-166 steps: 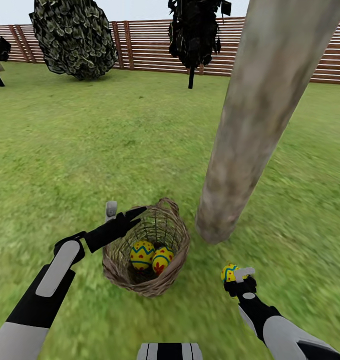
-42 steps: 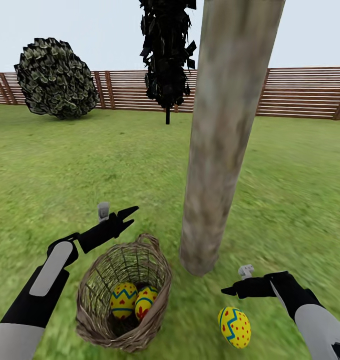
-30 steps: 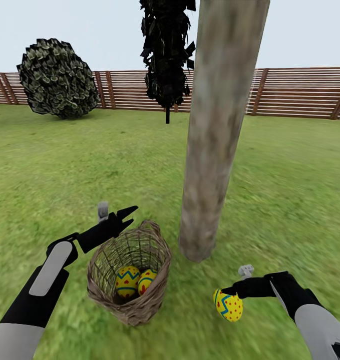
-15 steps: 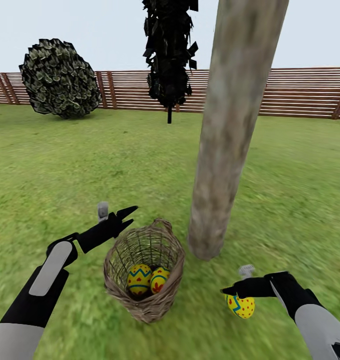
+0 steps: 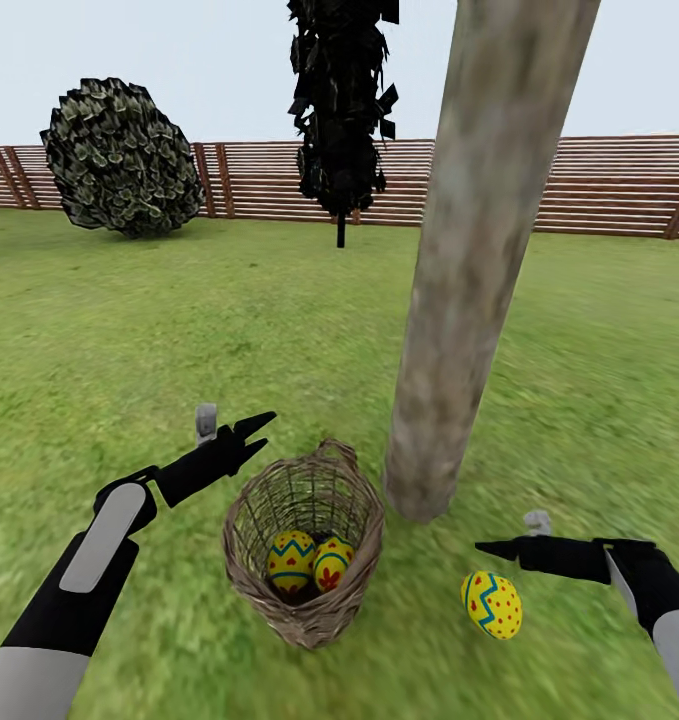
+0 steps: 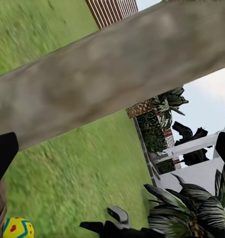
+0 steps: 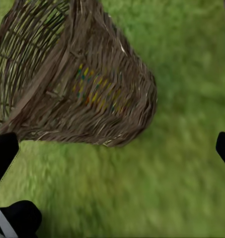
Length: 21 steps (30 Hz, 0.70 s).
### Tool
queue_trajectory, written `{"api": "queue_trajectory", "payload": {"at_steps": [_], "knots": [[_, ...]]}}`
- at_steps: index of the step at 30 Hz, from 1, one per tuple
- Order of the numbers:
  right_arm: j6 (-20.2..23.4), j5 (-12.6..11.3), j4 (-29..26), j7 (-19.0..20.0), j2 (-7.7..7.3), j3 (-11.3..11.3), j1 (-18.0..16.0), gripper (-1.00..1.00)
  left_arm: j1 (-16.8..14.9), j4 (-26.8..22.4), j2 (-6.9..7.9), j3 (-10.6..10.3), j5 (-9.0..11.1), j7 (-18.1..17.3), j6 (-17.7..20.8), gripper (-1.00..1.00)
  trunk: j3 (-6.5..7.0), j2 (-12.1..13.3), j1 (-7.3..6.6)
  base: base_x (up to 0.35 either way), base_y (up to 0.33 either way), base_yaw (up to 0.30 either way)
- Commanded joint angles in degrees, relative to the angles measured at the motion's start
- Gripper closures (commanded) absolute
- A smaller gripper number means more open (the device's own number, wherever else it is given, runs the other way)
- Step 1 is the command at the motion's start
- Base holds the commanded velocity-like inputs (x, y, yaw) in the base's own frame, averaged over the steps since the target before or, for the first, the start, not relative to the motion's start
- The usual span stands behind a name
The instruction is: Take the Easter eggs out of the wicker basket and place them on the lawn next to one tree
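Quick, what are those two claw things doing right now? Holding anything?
Left tool: open, holding nothing, above the wicker basket.
Right tool: open, holding nothing; one Easter egg lies on the lawn below it.

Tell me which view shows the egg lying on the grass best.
The head view: the egg on the lawn shows whole, near the tree. The left wrist view catches only part of it at the frame edge.

Two eggs (image 5: 309, 562) in basket (image 5: 304, 620), left of tree (image 5: 459, 320), third egg (image 5: 492, 605) on lawn (image 5: 179, 330) right
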Motion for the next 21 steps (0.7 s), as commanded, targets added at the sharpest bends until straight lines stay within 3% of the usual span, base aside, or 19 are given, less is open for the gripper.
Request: {"api": "queue_trajectory", "payload": {"at_steps": [1,11,14,17,21], "knots": [[0.6,0.5,-0.1,0.6,0.01,-0.5,0.0,-1.0,0.0,0.0,0.07,0.0,0.0,-0.2,0.1,-1.0,0.13,0.4,-0.24,0.0,0.0,0.0],[4.3,0.7,-0.7,0.9,0.28,-0.4,0.0,-1.0,0.0,5.8,-0.18,0.3,-0.2,0.2,0.2,-1.0,1.93,4.4,-2.43,0.0,0.0,0.0],[6.2,1.4,-4.2,0.2,0.38,0.0,0.0,-1.0,0.0,6.6,-0.29,0.3,-0.2,0.3,0.2,-1.0,2.47,5.6,-3.09,0.0,0.0,0.0],[10.5,4.5,-8.9,-3.0,3.38,1.5,0.0,-1.0,-0.1,6.9,-0.45,0.3,-0.5,0.5,-0.2,-1.0,3.01,6.8,-3.75,0.0,0.0,0.0],[16.3,6.3,-17.9,-7.5,7.96,2.5,0.0,-1.0,-0.2,7.0,-0.65,0.2,-0.6,0.5,-0.3,-1.0,3.72,8.4,-4.63,0.0,0.0,0.0]]}}
